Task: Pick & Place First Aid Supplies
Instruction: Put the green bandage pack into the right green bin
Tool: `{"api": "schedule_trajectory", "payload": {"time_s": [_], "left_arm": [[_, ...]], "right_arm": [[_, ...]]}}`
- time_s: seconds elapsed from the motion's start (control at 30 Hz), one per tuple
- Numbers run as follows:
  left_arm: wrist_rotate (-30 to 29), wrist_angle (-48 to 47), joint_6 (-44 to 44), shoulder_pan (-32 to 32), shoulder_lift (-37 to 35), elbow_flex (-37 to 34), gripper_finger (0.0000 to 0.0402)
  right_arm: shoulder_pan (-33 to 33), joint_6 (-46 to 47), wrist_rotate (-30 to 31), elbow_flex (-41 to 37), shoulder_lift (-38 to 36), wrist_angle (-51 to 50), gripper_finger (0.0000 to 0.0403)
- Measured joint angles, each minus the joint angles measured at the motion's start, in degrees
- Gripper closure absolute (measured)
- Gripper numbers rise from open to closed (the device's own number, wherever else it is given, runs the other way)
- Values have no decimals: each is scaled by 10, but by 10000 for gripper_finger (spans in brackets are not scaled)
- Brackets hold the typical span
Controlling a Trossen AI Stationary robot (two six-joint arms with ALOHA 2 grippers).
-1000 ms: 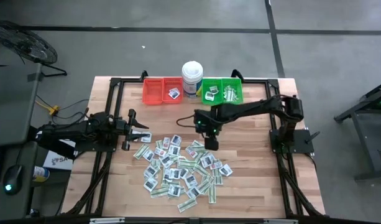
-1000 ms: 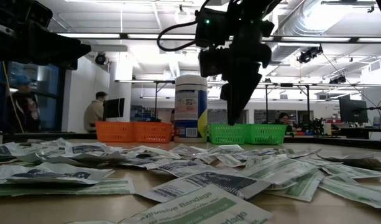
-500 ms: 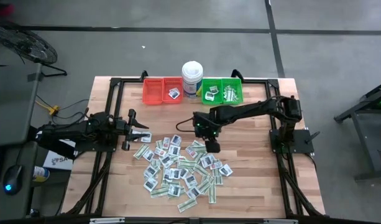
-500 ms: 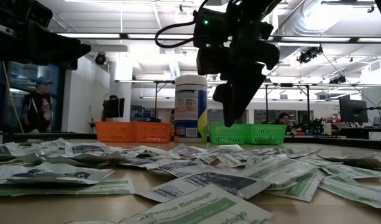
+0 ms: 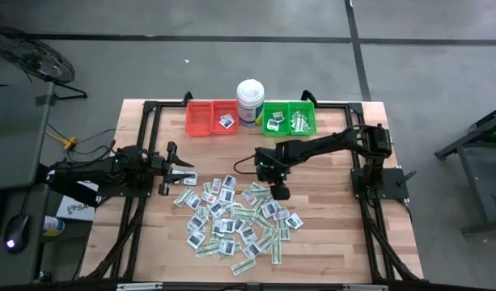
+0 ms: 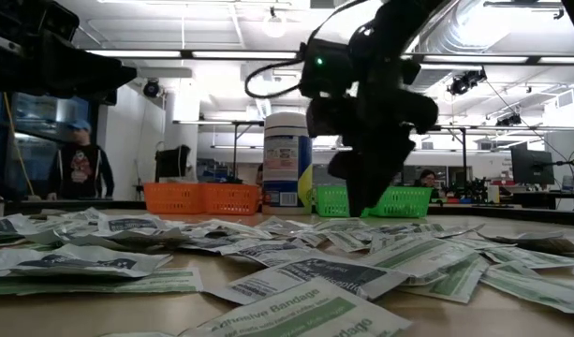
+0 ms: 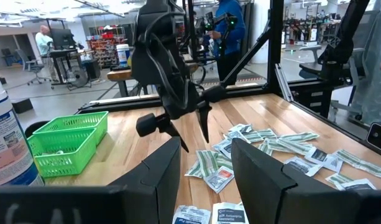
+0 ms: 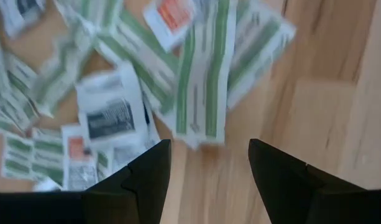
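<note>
While the left pincer (image 5: 185,171) waits part-open at the heap's edge, the right pincer (image 5: 278,192) hangs wide, empty, pointed down over the first aid supplies (image 5: 235,218) strewn mid-bench, likely lining up a pick for the green bin (image 5: 290,118).

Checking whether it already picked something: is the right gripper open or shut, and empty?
Open and empty. The right gripper points down over green-and-white strip packets on the wooden table, fingers apart with only table showing between them.
</note>
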Motion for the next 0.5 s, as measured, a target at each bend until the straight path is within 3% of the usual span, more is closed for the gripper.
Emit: {"api": "schedule_trajectory", "payload": {"time_s": [0.5], "left_arm": [[0,0,0,0,0,0,261]], "right_arm": [[-3,12,-38,-3,13,38,194]]}}
